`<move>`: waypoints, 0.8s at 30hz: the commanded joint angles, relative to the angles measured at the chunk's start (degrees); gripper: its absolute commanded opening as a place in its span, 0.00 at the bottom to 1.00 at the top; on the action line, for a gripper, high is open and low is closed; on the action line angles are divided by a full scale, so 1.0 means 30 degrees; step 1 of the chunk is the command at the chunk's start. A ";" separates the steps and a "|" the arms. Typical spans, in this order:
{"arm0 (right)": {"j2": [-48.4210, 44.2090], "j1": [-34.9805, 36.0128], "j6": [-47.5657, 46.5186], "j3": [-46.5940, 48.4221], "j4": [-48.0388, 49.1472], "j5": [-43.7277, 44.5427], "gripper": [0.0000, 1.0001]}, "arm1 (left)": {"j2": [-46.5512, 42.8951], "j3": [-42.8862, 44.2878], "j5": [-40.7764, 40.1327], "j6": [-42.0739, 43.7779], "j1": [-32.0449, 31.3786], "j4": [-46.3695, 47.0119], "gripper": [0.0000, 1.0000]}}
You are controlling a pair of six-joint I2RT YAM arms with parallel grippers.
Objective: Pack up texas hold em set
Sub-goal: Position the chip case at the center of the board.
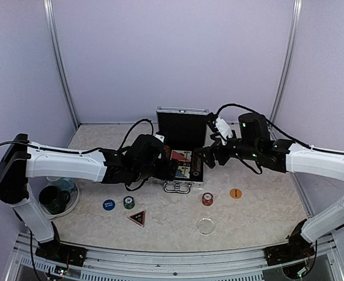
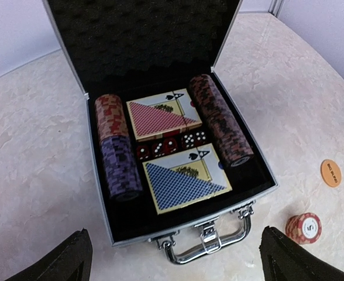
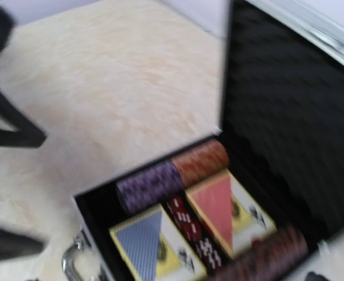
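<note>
The silver briefcase (image 2: 189, 227) of the texas hold em set stands open mid-table, its lid (image 1: 182, 124) upright. Inside lie chip rows (image 2: 118, 153), a red card deck (image 2: 160, 115), a blue card deck (image 2: 183, 181) and dice (image 2: 169, 144). My left gripper (image 2: 178, 266) hovers open above the handle with nothing between its fingers (image 2: 71, 260). My right gripper (image 1: 199, 159) hangs over the case's right side and looks open and empty; the blurred right wrist view barely shows its fingers. Loose on the table are a red chip stack (image 1: 207, 199), an orange button (image 1: 236, 193), a blue button (image 1: 108, 204), a dark chip (image 1: 129, 202) and a triangle marker (image 1: 137, 218).
Dark and pale blue cups (image 1: 56, 196) sit on a clear plate at the left edge. A small clear round lid (image 1: 206, 226) lies near the front. Purple walls close in the table on three sides.
</note>
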 commanded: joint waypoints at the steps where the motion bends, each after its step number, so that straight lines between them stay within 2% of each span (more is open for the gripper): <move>1: -0.2822 0.0165 0.3369 -0.3324 0.0666 0.3168 0.97 | 0.2134 0.2274 0.1618 0.1320 0.0310 0.0538 0.99; 10: -0.6924 0.0172 0.6955 -0.7565 0.0355 0.5707 0.96 | 0.6389 0.5434 0.2297 0.2365 0.0739 0.0615 0.94; 18: -0.8073 0.0169 0.7804 -0.8331 -0.0650 0.5994 0.96 | 0.8435 0.6511 0.2302 0.2571 0.1599 0.0627 0.88; 24: -0.7833 0.0174 0.7841 -0.8269 -0.0442 0.5981 0.96 | 0.9613 0.7066 0.2932 0.2441 0.2180 0.0873 0.82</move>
